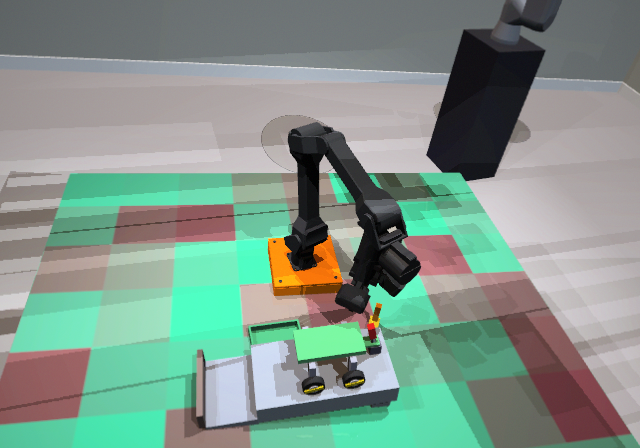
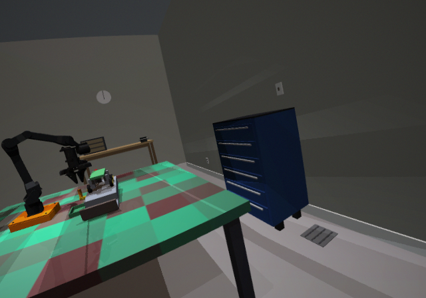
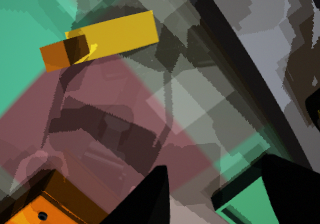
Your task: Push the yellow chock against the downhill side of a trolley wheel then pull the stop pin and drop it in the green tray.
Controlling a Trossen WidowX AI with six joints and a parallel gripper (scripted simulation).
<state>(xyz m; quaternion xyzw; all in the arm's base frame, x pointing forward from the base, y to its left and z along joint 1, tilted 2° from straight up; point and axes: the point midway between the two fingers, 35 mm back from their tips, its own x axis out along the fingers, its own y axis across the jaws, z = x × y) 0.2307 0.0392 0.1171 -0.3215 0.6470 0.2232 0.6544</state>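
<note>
The trolley with a green top (image 1: pixel 330 341) (image 2: pixel 98 173) stands on the grey ramp (image 1: pixel 279 381) (image 2: pixel 100 199) (image 3: pixel 260 49). The red-headed stop pin (image 1: pixel 371 331) stands upright at its uphill end. The yellow chock (image 1: pixel 373 322) (image 2: pixel 82 197) (image 3: pixel 120 34) stands on the table beside the ramp, on the robot's side, its orange handle (image 1: pixel 378 310) (image 3: pixel 55 55) up; its black base is not visible. The green tray (image 1: pixel 273 323) (image 3: pixel 255 199) lies beside the ramp's robot side. My gripper (image 2: pixel 79 180) (image 3: pixel 215 170) is partly open and empty, above the table near the chock and tray; its fingertips are hidden in the top view.
The orange base plate (image 1: pixel 305 282) (image 2: pixel 34 217) (image 3: pixel 30 214) of my arm is behind the ramp and tray. A brown end board (image 1: pixel 200 389) (image 2: pixel 99 210) stands at the ramp's low end. A blue drawer cabinet (image 2: pixel 275 171) stands on the floor beyond the table.
</note>
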